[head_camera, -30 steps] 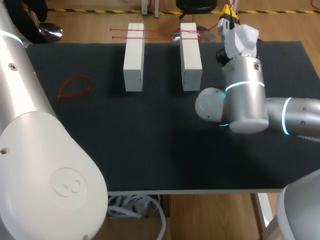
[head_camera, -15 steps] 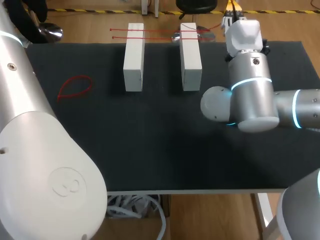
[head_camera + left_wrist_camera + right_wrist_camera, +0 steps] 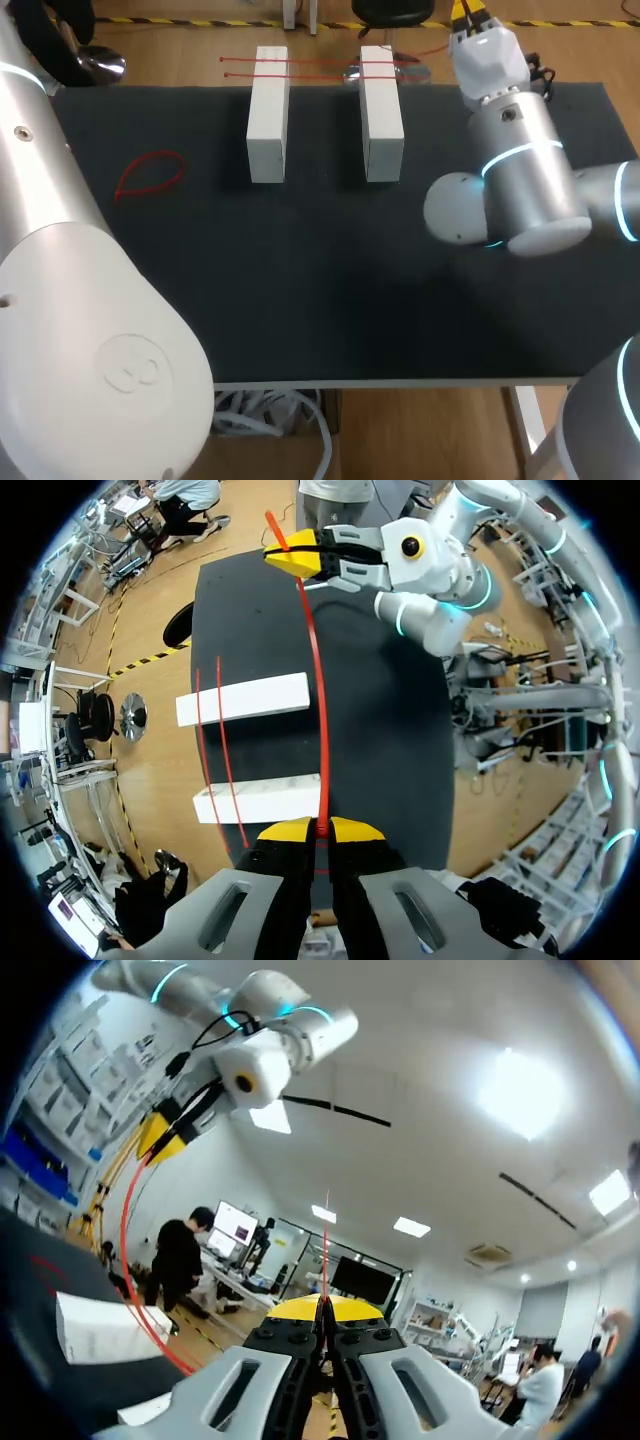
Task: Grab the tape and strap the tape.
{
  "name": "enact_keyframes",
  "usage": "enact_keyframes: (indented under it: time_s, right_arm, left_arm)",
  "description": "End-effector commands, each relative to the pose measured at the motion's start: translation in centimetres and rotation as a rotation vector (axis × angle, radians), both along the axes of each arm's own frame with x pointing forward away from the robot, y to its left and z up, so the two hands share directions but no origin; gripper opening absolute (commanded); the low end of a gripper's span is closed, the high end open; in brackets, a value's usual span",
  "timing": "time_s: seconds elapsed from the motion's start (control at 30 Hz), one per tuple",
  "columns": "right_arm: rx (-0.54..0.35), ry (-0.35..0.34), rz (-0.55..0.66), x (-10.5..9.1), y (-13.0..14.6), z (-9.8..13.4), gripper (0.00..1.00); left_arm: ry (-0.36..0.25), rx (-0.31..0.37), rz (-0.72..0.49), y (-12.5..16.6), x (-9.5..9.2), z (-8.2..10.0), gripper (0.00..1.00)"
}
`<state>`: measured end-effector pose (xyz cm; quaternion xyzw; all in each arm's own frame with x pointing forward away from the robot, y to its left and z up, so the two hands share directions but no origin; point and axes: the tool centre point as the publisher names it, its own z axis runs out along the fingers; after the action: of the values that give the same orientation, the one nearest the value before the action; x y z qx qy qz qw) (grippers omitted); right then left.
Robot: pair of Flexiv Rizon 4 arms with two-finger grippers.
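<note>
A long red tape (image 3: pixel 316 680) is stretched between my two grippers. My left gripper (image 3: pixel 318 832) is shut on one end of it, above the near side of the two white blocks (image 3: pixel 243 698). My right gripper (image 3: pixel 298 560) is shut on the other end, beyond the blocks over the table's far right part. In the right wrist view the tape (image 3: pixel 135 1290) curves from my right gripper (image 3: pixel 325 1308) up to my left gripper (image 3: pixel 160 1138). In the head view the white body and yellow tips of the right gripper (image 3: pixel 470 12) show; the left gripper is hidden.
Two white blocks (image 3: pixel 267 113) (image 3: pixel 381 110) stand side by side at the back of the black table (image 3: pixel 300 290). Two more red tapes (image 3: pixel 300 62) lie across their far ends. A red tape loop (image 3: pixel 150 173) lies at the left.
My right arm has swung to the right and farther back, carrying its end of the tape; its gripper now sits at the far edge. The blocks and the loop have not moved.
</note>
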<state>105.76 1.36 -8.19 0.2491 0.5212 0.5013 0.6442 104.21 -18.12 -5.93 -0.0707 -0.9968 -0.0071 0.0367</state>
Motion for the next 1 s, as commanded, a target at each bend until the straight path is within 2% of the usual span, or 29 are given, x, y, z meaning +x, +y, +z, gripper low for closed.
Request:
enact_keyframes:
  time_s: [0.03,0.27,0.57,0.8,0.83,0.87,1.0]
  right_arm:
    - [-0.197,0.019,-0.003,0.1,-0.2,0.8,0.00]
    - [-0.397,0.043,0.039,-0.1,1.3,0.3,0.00]
    - [-0.568,0.049,0.046,-0.2,2.6,0.6,0.00]
    - [-0.593,0.037,0.059,-0.1,3.7,0.9,0.00]
    - [-0.590,0.034,0.057,0.0,3.7,1.0,0.00]
    - [-0.530,0.021,0.069,0.0,3.7,1.1,0.00]
    - [-0.530,0.021,0.069,0.0,3.7,1.1,0.00]
  left_arm:
    - [0.002,0.005,0.000,-0.1,0.1,0.1,0.00]
    - [0.002,0.005,0.000,-0.1,0.1,0.1,0.00]
    - [0.002,0.005,0.000,-0.1,0.1,0.1,0.00]
    - [0.002,0.005,0.000,-0.1,0.1,0.1,0.00]
    - [0.002,0.005,0.000,-0.1,0.1,0.1,0.00]
    - [0.002,0.005,0.000,-0.1,0.1,0.1,0.00]
    - [0.002,0.005,0.000,-0.1,0.1,0.1,0.00]
